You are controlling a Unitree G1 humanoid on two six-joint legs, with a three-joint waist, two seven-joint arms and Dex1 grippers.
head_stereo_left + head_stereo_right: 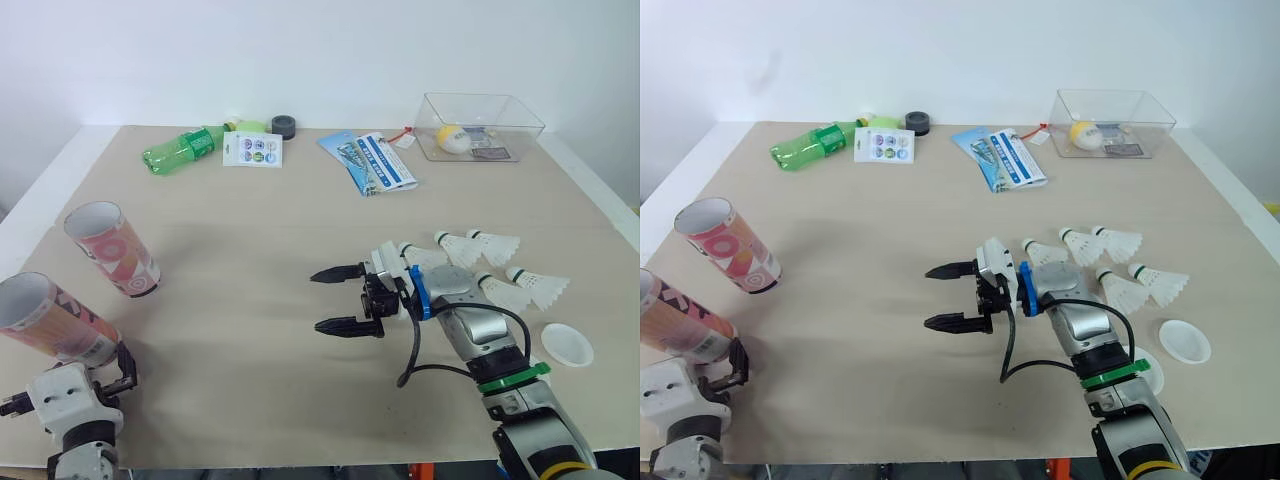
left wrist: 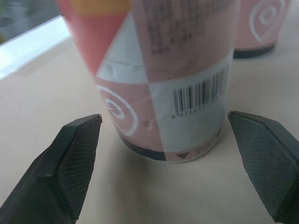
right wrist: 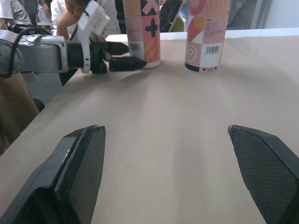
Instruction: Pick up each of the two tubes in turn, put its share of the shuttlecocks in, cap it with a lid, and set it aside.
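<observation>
Left tool [image 2: 164,115], at 7 o'clock on the worktop [image 1: 250,220]: jaws wide, one either side of the near tube [image 1: 50,320] at its base, not touching it (tube upright, uncapped). White lid [image 1: 567,344] at 4 o'clock, by the near edge. Right tool [image 1: 318,301] at 5 o'clock: jaws wide, holding nothing, fingertips pointing to 9 o'clock. Five shuttlecocks [image 1: 480,265] lie just behind its wrist, at 3 o'clock. Second tube [image 1: 110,250] upright and open at 9 o'clock. Green bottle [image 1: 185,148] at 11 o'clock; clear box [image 1: 480,125] at 1 o'clock.
</observation>
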